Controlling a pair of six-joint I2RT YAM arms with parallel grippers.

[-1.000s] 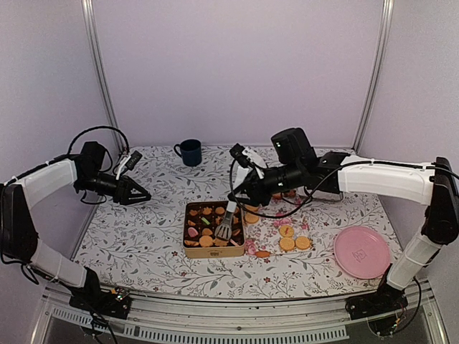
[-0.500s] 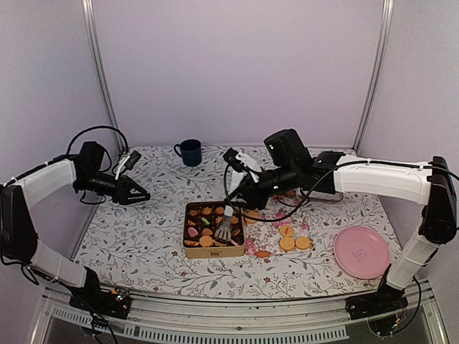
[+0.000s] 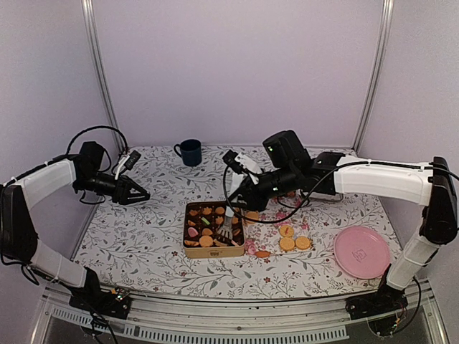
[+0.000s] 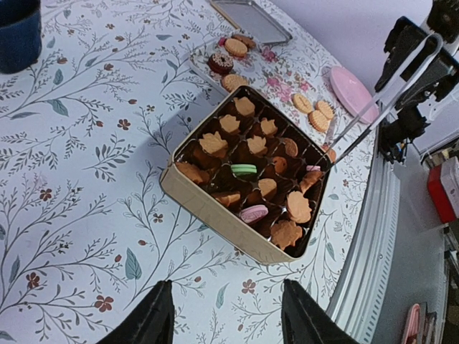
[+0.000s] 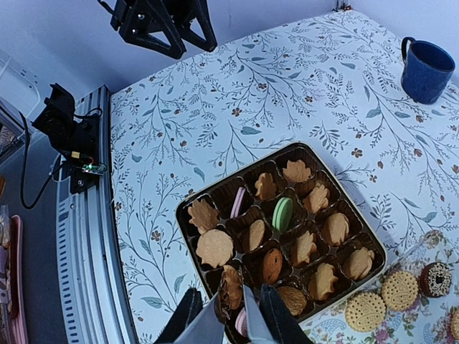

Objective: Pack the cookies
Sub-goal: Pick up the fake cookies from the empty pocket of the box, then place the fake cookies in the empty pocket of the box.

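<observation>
A gold box (image 3: 213, 252) of small cookies sits mid-table, its brown cups mostly filled with golden biscuits plus pink, green and dark ones. My right gripper (image 3: 247, 195) is shut on metal tongs (image 3: 228, 222), whose tips reach down into the box's near right part. In the right wrist view, the tongs (image 5: 215, 326) pinch a golden-brown cookie (image 5: 231, 287) over a near cup of the box (image 5: 188, 209). Loose round cookies (image 3: 294, 242) lie right of the box. My left gripper (image 3: 143, 194) is open and empty, well left of the box (image 4: 215, 215).
A pink plate (image 3: 361, 251) lies at the near right. A blue mug (image 3: 191, 152) stands at the back. A grey tray (image 4: 251, 18) and several more cookies (image 4: 233, 49) lie behind the box, under the right arm. The rail (image 3: 237, 326) runs along the near edge.
The right arm has shifted slightly left and lowered the tong tips further into the box. The left arm has not moved.
</observation>
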